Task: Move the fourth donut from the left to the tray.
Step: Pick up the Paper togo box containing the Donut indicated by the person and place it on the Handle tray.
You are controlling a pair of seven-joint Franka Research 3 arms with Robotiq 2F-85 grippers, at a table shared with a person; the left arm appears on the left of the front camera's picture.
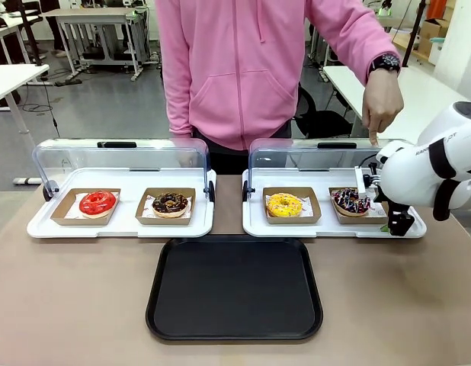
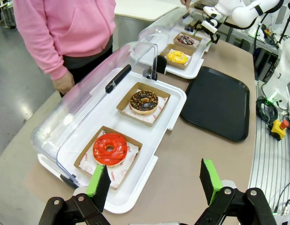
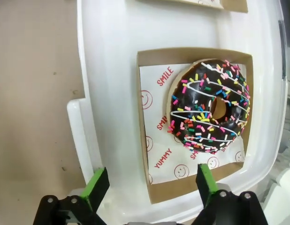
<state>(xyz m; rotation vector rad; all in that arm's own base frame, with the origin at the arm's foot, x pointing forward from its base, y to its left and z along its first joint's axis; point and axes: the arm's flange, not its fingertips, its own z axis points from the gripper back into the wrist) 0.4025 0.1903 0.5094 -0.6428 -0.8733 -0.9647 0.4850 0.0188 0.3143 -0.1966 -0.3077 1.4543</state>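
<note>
Hovering R tool (image 3: 151, 183), jaws spread, over glossy sprinkled choc ring donut (image 3: 192, 108) in cardboard holder (image 3: 152, 58).

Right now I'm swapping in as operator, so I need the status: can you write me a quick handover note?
Right hand: open, poised at the near edge of the sprinkled chocolate donut's cardboard holder, gripping nothing.
Left hand: open, idle beside the red donut's end.
Black tray: holds nothing yet, mid-table.
Done: approach only. Left: grip holder, lift, set on tray.
</note>
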